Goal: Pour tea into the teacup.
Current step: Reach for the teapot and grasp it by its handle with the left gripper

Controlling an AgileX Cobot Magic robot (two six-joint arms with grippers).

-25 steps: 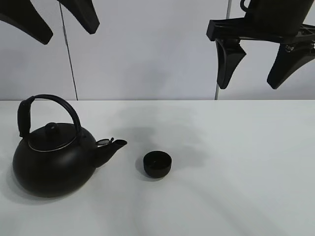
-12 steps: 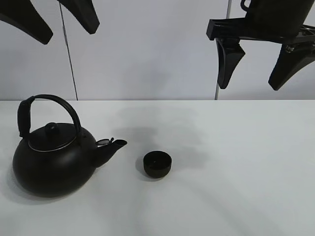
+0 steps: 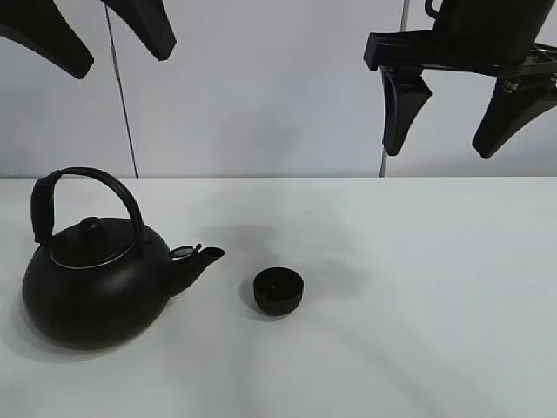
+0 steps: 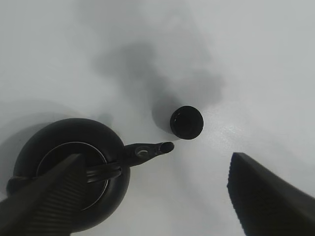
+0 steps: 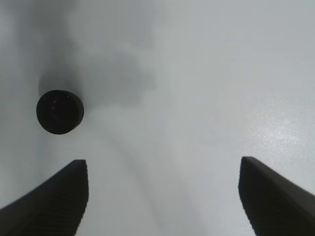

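teacup [image 3: 278, 291] stands upright on the white table [image 3: 435, 305], just beside the spout of the kettle [image 3: 96, 292], not touching it. its inside reads solid black, so i cannot tell the contents. the high view crops the left gripper [image 3: 124, 59] at the frame top; the right gripper [image 3: 439, 150] shows more fully. both hang high with jaws spread wide, holding nothing. only the left wrist view catches the kettle.
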